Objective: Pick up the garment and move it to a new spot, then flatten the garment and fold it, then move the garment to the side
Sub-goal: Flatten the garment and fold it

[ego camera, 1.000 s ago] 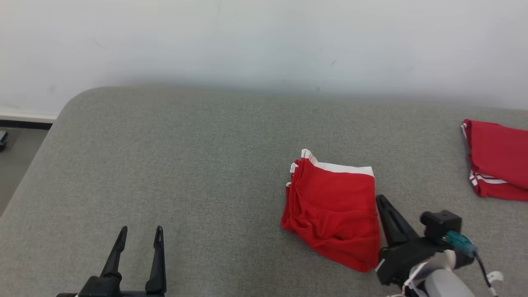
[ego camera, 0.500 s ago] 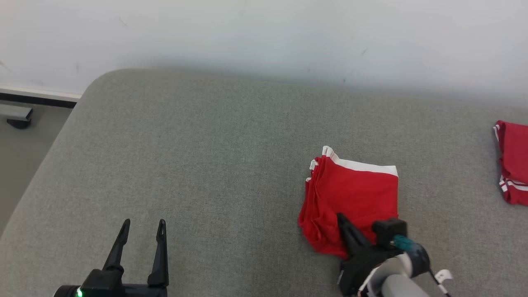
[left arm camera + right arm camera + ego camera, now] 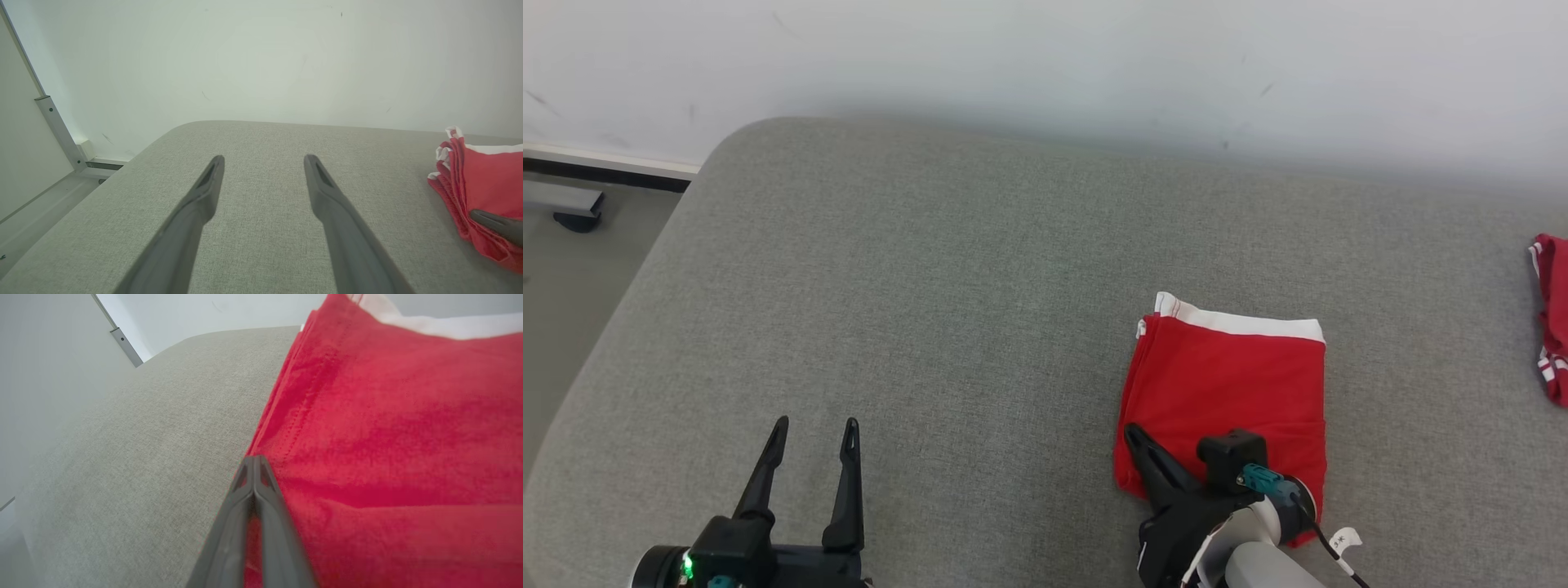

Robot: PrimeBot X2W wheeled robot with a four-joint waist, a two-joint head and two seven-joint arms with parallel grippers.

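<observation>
Red shorts point(image 3: 1225, 384) with a white waistband lie folded into a neat rectangle towards the near right of a grey upholstered bed point(image 3: 931, 286), seen from the head camera. The right end effector point(image 3: 1134, 433), fingers pressed together, rests on the shorts' near left corner. The left end effector point(image 3: 817, 422) hovers with fingers spread over bare fabric at the near left edge, well apart from the shorts. A second red garment point(image 3: 1553, 318) with white stripes lies at the far right edge.

From the left wrist, the left end effector point(image 3: 264, 159) stands wide over the bed point(image 3: 261, 139). At the right, the shorts point(image 3: 486, 175) show several stacked layers, with the right end effector's point(image 3: 490, 222) dark tip on them.

From the right wrist, the right end effector point(image 3: 254, 459) is shut at the left hem of the shorts point(image 3: 388, 416), beside the bed point(image 3: 143, 437). Whether it pinches cloth is unclear.

The shorts look light, soft and limp. The stack would likely splay if lifted by one layer, so a grip through all layers at a folded edge seems safest.

Count: two red garments, two end effectors, one bed.
</observation>
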